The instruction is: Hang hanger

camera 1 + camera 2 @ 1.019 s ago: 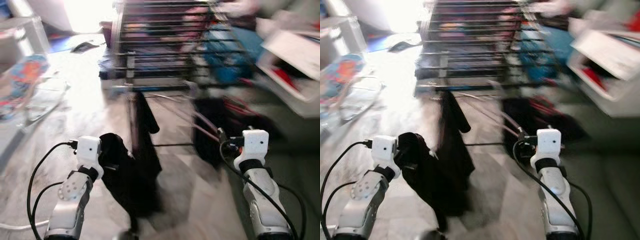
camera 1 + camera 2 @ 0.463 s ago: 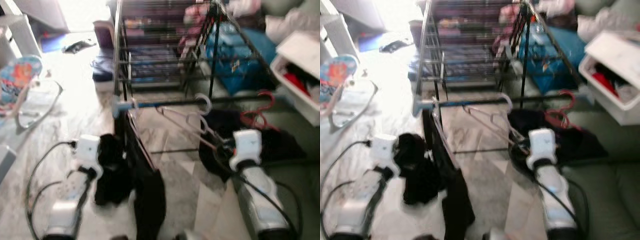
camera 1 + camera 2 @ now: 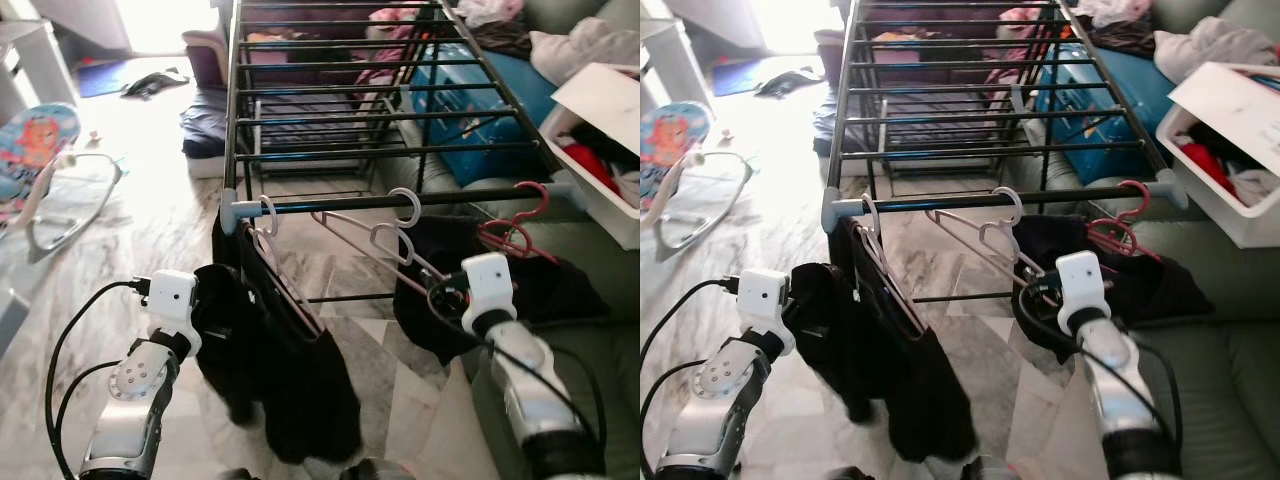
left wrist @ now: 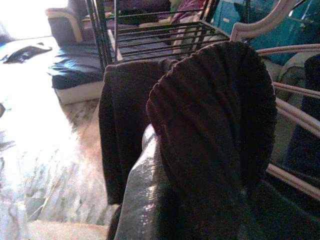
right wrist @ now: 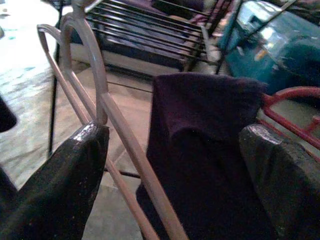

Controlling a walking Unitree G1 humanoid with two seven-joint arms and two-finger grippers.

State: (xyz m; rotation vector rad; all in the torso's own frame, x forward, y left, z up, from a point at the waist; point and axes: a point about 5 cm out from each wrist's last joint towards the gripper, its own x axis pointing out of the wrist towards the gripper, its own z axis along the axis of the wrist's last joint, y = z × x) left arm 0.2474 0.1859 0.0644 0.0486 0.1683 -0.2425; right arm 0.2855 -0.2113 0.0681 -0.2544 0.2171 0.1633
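Black cloth (image 3: 250, 330) is clamped by the left hand (image 4: 150, 165). At 3 o'clock, a pale hanger (image 5: 107, 120) is seen between the spread fingers (image 5: 60, 175) of the right hand (image 5: 165, 165), below the drying rack (image 3: 330, 110).

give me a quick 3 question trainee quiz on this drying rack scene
1. True or false: the red hanger hangs at the right end of the drying rack's front rail.
2. Which tool has black cloth bunched on it: A left tool, B right tool?
3. Fill in: the right tool's fingers are ____, a pale hanger between them.

Key: 1 true; 2 A; 3 open
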